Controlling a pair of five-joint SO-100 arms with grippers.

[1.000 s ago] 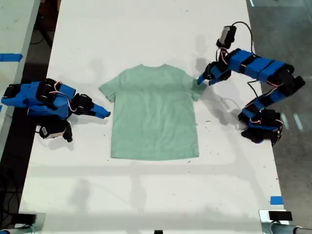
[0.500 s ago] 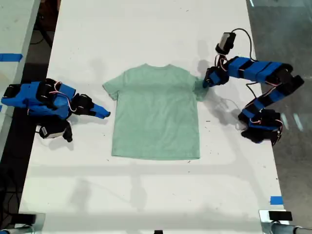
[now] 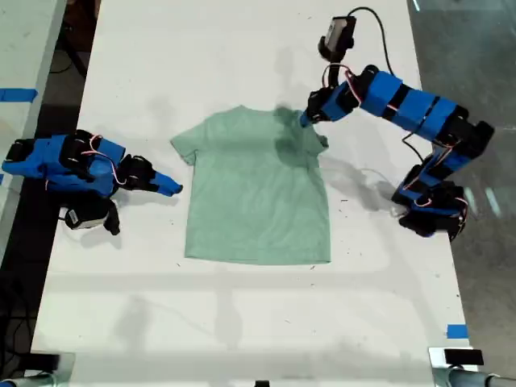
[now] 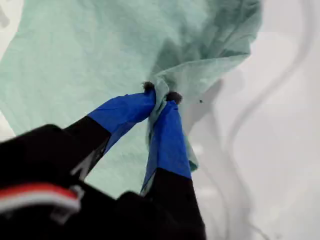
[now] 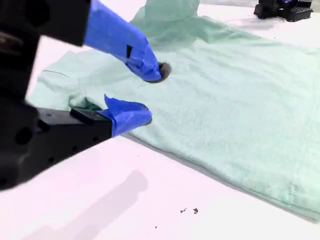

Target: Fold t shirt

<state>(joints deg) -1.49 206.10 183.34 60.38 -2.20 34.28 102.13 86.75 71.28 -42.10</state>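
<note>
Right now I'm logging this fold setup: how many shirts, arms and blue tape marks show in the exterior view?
t shirt: 1
blue arms: 2, my first tool and my second tool
blue tape marks: 2
Total: 5

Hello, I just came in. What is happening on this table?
Two blue arms are folding a t shirt that lies on a white table. My first claw is shut on the sleeve at the exterior view's right and holds it lifted over the shirt's body. My second claw is open beside the other sleeve, at the exterior view's left, touching nothing. The rest of the shirt lies flat.
</note>
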